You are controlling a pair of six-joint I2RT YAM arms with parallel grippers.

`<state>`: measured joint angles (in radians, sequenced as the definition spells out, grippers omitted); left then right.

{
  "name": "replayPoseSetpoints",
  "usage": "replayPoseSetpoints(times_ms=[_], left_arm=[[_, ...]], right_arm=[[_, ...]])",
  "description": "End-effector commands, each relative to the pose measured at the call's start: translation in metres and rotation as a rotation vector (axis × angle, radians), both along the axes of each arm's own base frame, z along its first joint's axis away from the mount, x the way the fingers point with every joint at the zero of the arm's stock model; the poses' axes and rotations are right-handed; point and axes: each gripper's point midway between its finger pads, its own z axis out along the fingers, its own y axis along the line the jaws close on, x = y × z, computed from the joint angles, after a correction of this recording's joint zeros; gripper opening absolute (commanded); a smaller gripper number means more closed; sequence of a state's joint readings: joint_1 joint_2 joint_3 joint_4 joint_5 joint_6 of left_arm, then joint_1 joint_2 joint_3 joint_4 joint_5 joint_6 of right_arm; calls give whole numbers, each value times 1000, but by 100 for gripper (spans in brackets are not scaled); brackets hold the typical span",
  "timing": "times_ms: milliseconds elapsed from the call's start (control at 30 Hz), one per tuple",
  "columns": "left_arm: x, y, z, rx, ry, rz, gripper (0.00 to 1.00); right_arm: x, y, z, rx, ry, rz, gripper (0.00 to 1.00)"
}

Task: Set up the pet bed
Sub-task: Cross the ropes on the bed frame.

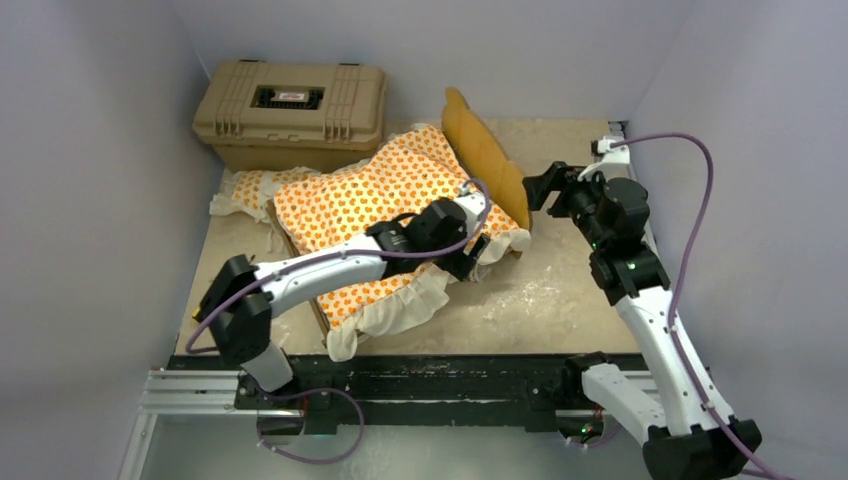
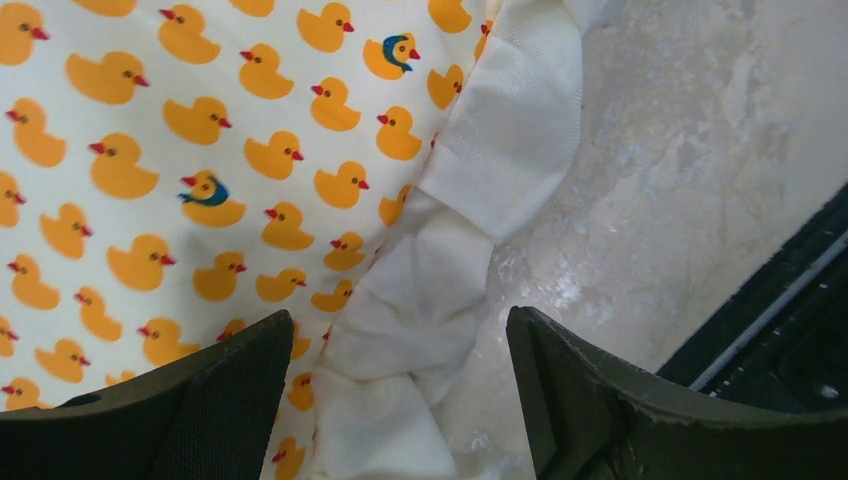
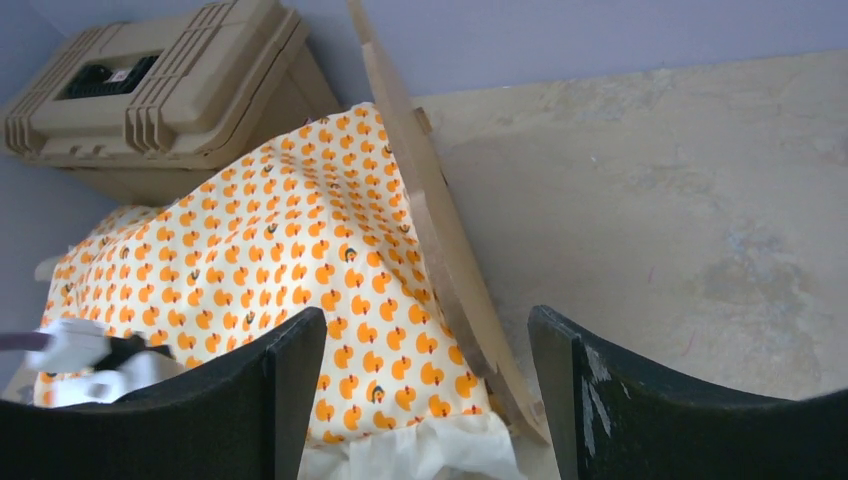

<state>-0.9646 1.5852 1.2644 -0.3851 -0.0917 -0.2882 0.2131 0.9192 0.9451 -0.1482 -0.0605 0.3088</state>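
Both grippers have jaws wide apart, clamping nothing: the left gripper (image 1: 470,262) sits over the white ruffle (image 2: 500,150) at the duck-print cushion's (image 1: 370,200) 5 o'clock edge, the right gripper (image 1: 535,190) just beside the wooden headboard (image 1: 485,155). The cushion lies mid-table (image 1: 560,290), headboard at its 2 o'clock side, tan case (image 1: 290,100) at 11 o'clock.

Plain lilac-grey walls (image 1: 90,230) box in my bench (image 1: 570,300) on the left, far and right edges. Its top is scuffed pale beige; a tan hard case (image 1: 290,105) sits in the far-left corner, and a black rail (image 1: 440,378) runs along the near edge.
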Motion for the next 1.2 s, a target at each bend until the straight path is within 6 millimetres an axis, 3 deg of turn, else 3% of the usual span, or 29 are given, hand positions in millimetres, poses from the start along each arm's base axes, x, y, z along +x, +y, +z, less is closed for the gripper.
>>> replayPoseSetpoints(times_ms=[0,100,200,467,667,867,1167], left_arm=[[13,-19,2,133,-169,9,78],[13,-31,-1,179,-224,13,74],[15,-39,-7,191,-240,12,62],[27,-27,0,211,-296,105,0],[41,-7,19,189,-346,187,0],[72,10,26,45,-229,229,0],[79,4,18,-49,-114,191,0]], right_arm=[[-26,-15,-23,53,139,-93,78],[-39,-17,-36,66,163,-99,79],[-48,-18,-43,97,172,-104,79],[-69,1,-63,144,255,-1,77],[-80,19,-78,127,310,126,73],[-93,39,-96,109,360,286,63],[-93,51,-129,145,383,334,53]])
